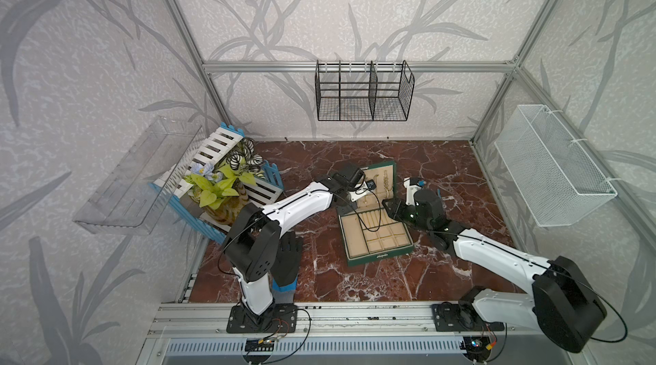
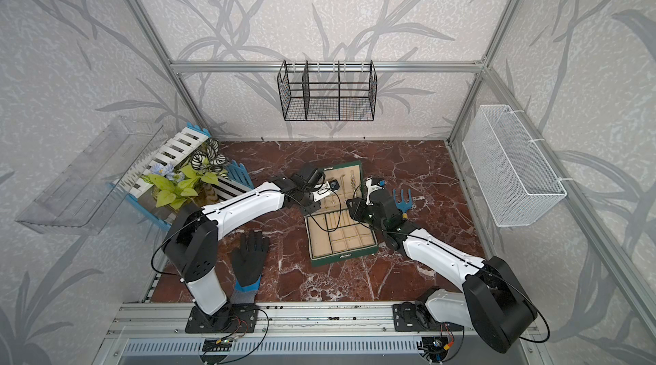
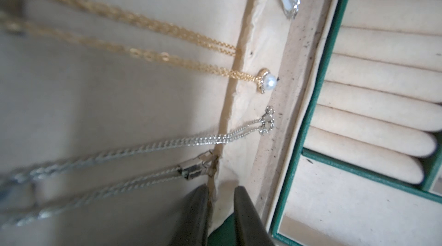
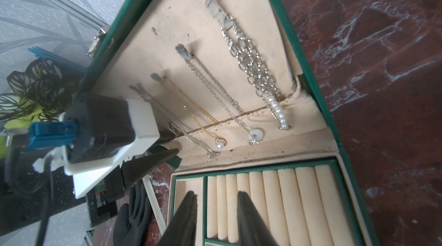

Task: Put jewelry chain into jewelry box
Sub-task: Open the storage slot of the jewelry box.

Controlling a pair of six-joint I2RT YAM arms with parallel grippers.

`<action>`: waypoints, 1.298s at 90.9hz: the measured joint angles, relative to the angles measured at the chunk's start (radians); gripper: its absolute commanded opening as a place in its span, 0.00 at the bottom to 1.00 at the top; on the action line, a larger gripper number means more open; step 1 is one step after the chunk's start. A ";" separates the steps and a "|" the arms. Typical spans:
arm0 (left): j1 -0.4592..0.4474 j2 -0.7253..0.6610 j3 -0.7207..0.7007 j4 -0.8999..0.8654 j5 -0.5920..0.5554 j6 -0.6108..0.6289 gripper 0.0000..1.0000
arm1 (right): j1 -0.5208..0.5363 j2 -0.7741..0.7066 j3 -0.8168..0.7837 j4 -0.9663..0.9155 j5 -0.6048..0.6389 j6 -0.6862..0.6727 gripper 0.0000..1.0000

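Two robot arms over a red marble worktop (image 1: pixel 443 168), both reaching to an open dark green jewelry box (image 1: pixel 365 259) (image 2: pixel 330 259) near the middle, visible in both top views. Lid (image 4: pixel 191 29) raised and leaning back, beige lining towards the arms, several necklaces in a row down it from small hooks. Among them, a gold chain (image 3: pixel 153 55) with a pearl pendant and a chunky silver link chain (image 4: pixel 251 60) with a strand of pearls. Left hand (image 3: pixel 221 188) low against the lid, at the gathered edge of its pocket, fingers a little apart with only lining fabric between them. Silver jewelry chain (image 3: pixel 191 172) flat on the lid lining, clasp end at the pocket edge, just beside one left fingertip. Right hand (image 4: pixel 216 194) above the ring rolls (image 4: pixel 287 197) in the base, fingers apart, nothing between them. Elsewhere on the worktop, a black work glove (image 1: pixel 289 260) near the left arm's base and a blue hand rake (image 2: pixel 403 198) beside the right arm.
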 measured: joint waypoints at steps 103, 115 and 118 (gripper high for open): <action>0.098 -0.164 -0.286 0.340 0.280 -0.124 0.00 | 0.093 0.311 0.222 0.114 -0.090 0.004 0.21; 0.104 -0.169 -0.304 0.368 0.299 -0.124 0.00 | 0.096 0.359 0.250 0.134 -0.096 0.012 0.19; 0.105 -0.170 -0.306 0.371 0.301 -0.124 0.00 | 0.096 0.367 0.256 0.138 -0.097 0.013 0.19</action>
